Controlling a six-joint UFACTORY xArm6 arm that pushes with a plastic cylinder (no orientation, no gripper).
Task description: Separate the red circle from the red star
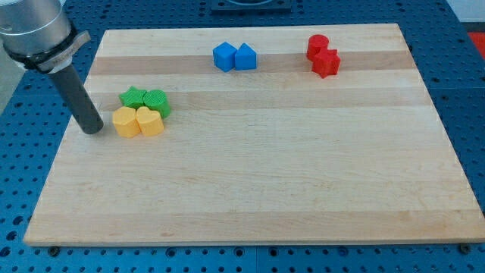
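On the wooden board (303,174) you have two blue blocks (234,57) touching near the view's top. At the view's left, a green star (133,97) and a green, possibly round, block (156,101) sit against two yellow blocks (138,122) below them.

arm (34,30) cropped (top-left), blue block shapes unclear
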